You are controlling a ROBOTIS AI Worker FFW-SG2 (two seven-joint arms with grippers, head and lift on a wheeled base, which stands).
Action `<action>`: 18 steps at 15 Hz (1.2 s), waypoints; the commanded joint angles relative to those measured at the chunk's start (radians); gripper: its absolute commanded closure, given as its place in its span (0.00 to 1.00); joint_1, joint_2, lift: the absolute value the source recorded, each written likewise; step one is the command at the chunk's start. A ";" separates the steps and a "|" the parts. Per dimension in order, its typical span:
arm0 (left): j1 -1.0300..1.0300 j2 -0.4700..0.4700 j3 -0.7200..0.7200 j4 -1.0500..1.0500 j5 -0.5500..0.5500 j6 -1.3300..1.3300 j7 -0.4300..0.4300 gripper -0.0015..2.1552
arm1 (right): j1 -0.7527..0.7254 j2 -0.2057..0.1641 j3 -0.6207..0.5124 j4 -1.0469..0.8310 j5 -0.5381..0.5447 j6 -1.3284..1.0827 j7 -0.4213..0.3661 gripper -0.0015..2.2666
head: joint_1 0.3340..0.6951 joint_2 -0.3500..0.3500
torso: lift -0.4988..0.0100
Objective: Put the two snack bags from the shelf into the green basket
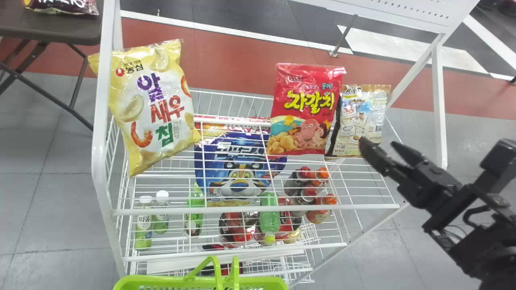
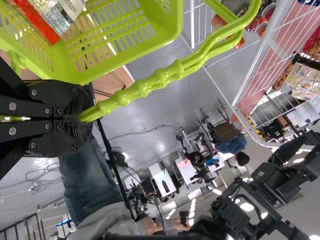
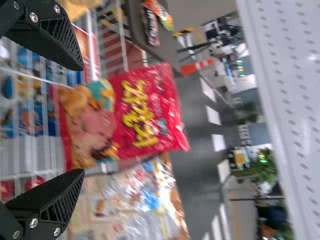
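Note:
Open, my right gripper is beside the beige snack bag at the shelf's right end. The red snack bag stands upright just left of it; a yellow chip bag leans at the left end. In the right wrist view, the open right gripper has the red bag and the beige bag beyond its fingers. The green basket is at the head view's bottom edge. My left gripper is shut on its handle; a red-edged package lies in the basket.
The white wire shelf has a blue cereal bag and several bottles below its top rack. A white perforated panel rises at the back right. A dark table stands at the back left.

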State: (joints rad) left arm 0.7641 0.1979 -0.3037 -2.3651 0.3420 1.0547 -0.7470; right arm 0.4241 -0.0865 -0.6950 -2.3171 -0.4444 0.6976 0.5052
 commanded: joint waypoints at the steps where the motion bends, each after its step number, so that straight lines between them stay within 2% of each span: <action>1: 0.001 0.000 0.000 0.001 0.000 0.000 0.000 0.84 | -0.045 -0.038 -0.024 0.105 0.015 -0.094 0.019 0.04 | 1.00 0.00 | 0.96; 4: 0.004 0.003 -0.002 0.000 0.000 0.000 0.000 0.84 | -0.094 -0.090 -0.029 0.234 0.030 -0.149 0.039 0.04 | 1.00 0.00 | 0.96; 5: 0.008 0.003 -0.002 -0.002 0.000 0.000 0.000 0.84 | -0.107 -0.095 -0.020 0.268 0.042 -0.164 0.042 0.04 | 1.00 0.00 | 0.96; 10: 0.023 0.009 -0.002 -0.019 -0.008 0.000 -0.002 0.84 | -0.163 -0.104 0.060 0.424 0.121 -0.309 0.044 0.04 | 1.00 0.00 | 0.96; 18: 0.037 0.012 0.009 -0.025 -0.009 -0.021 -0.017 0.84 | -0.311 -0.110 0.161 0.601 0.260 -0.352 0.006 0.04 | 1.00 0.00 | 0.96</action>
State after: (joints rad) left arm 0.8005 0.2101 -0.2952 -2.3899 0.3328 1.0337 -0.7621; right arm 0.1359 -0.1961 -0.5475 -1.7487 -0.2091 0.3592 0.5210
